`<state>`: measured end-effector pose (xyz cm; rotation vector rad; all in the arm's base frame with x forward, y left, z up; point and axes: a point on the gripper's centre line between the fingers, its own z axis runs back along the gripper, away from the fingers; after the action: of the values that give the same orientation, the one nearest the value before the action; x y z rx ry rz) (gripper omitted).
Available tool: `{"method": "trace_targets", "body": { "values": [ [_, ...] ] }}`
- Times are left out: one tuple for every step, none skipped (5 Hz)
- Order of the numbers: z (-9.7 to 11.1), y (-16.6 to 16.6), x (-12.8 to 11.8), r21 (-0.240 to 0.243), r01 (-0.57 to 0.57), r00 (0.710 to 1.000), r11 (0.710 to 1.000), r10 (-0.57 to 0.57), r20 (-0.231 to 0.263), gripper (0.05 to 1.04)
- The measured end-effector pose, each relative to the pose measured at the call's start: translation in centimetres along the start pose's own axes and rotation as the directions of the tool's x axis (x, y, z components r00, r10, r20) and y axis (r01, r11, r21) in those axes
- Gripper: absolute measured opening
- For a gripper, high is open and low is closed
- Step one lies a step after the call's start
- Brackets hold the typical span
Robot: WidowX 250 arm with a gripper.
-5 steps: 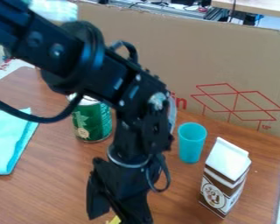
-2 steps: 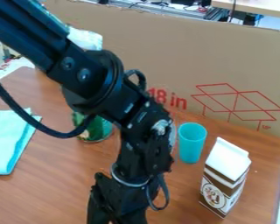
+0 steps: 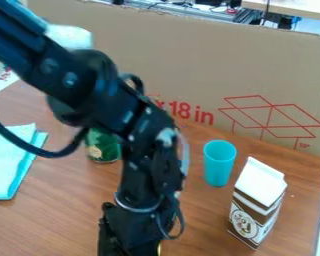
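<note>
At the bottom edge, left of centre, hangs the black gripper, its lower end cut off by the edge of the view. A small bit of something yellow shows just beside it; what it is and whether it is held cannot be made out. Behind the arm, a green can stands partly hidden. A turquoise cup is upright right of the arm, and a brown and white carton stands to the cup's lower right.
A folded light-blue cloth lies at the table's left. The brown wooden table is bounded at the back by a tall cardboard panel with red print.
The arm first dropped lower, its gripper going further past the bottom edge, then shifted left. The can, cup, carton and cloth have kept their places.
</note>
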<state>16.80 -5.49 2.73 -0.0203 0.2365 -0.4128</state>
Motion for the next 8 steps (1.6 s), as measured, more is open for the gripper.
{"method": "trace_targets", "body": {
  "values": [
    [3.3, 0.6, -1.4, -0.001, 0.045, 0.996, 0.999, -0.045, 0.076, 0.612],
    [6.6, 2.6, -3.4, -0.023, 0.004, 0.992, 1.000, -0.001, 0.128, 0.612],
    [9.4, 6.1, -5.0, -0.030, -0.095, 0.981, 0.995, 0.098, 0.165, 0.612],
    [10.1, 9.9, -6.3, -0.030, -0.184, 0.968, 0.982, 0.187, 0.168, 0.612],
    [11.9, 14.2, -7.8, -0.058, -0.278, 0.935, 0.959, 0.284, 0.212, 0.612],
    [12.6, 19.0, -8.1, -0.101, -0.370, 0.891, 0.923, 0.384, 0.243, 0.612],
    [11.8, 23.3, -8.1, -0.122, -0.497, 0.820, 0.859, 0.511, 0.260, 0.612],
    [9.9, 26.7, -8.4, -0.139, -0.614, 0.732, 0.777, 0.626, 0.268, 0.612]
  ]
}}
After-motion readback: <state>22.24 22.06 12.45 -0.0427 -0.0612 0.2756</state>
